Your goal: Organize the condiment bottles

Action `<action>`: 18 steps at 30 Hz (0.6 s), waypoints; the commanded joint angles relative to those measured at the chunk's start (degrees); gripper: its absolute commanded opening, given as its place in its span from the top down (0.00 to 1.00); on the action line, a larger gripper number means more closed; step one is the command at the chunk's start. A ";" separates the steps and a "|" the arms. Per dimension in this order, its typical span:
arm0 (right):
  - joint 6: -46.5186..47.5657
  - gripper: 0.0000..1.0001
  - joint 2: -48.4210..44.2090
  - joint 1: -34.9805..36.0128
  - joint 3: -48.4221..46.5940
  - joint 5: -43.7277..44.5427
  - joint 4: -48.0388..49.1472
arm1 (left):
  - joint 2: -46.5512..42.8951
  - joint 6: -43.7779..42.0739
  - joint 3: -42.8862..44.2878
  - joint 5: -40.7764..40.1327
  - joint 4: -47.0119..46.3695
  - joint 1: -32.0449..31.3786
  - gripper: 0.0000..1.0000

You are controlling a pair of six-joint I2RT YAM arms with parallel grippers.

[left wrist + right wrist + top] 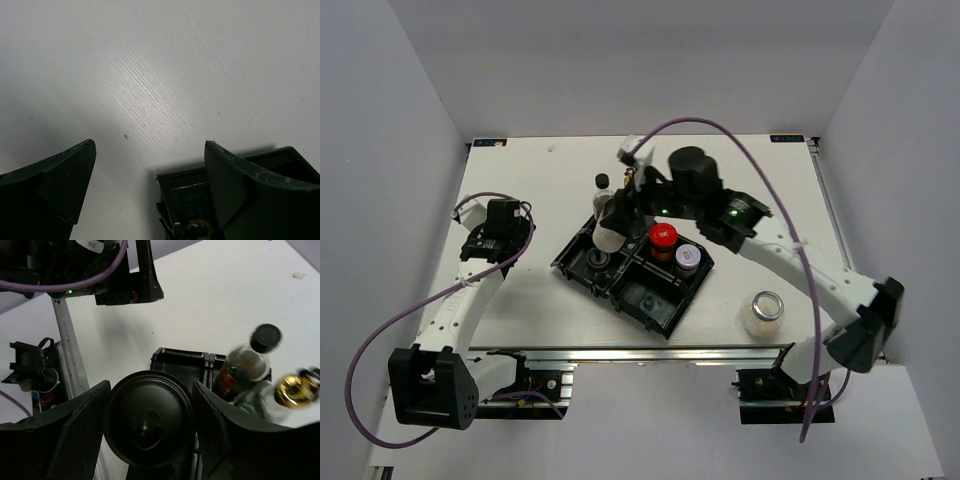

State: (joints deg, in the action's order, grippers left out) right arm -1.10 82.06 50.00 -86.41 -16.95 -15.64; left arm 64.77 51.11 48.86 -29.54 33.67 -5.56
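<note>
My right gripper is shut on the black cap of the white shaker and holds it upright over the far-left compartment of the black tray. A red-lidded dark jar and a silver-lidded jar stand in the tray's far-right compartment. A black-capped bottle stands in the tray's far-left compartment, with the gold-spouted bottle beside it. A wide clear jar stands on the table at the right. My left gripper is open and empty, left of the tray.
The tray's corner shows between my left fingers. A small round dark thing lies in the tray's left compartment. White walls enclose the table on three sides. The right arm reaches across above the tray's far side.
</note>
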 commanded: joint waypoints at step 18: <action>5.50 1.00 32.98 10.12 -23.89 20.98 5.27 | -15.64 5.23 -3.94 -1.40 6.85 1.61 0.02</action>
State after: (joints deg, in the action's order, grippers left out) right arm 2.87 115.04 60.12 -105.80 0.21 -15.57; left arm 51.05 55.92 46.35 -30.63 40.14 -4.23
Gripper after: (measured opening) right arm 0.685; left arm 0.982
